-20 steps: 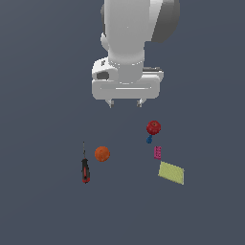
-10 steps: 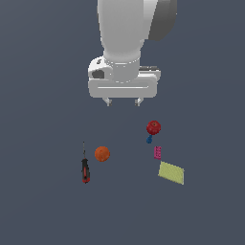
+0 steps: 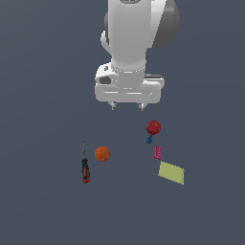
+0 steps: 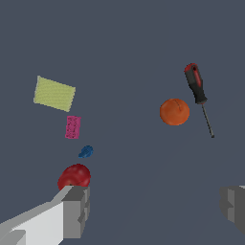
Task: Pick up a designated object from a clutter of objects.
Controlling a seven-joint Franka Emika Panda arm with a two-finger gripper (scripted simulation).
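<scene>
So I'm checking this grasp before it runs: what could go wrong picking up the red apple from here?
The blue piece sits right beside the apple, so a finger may knock or trap it. The open pincer is off to one side, not centred over the apple, so closing now would likely miss. The apple is round and may roll away.

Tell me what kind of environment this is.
Most likely a simulated tabletop pick scene: a flat, featureless dark grey surface, and small loose props on it such as a glossy red apple-like ball, an orange ball and a red-and-black screwdriver.
</scene>
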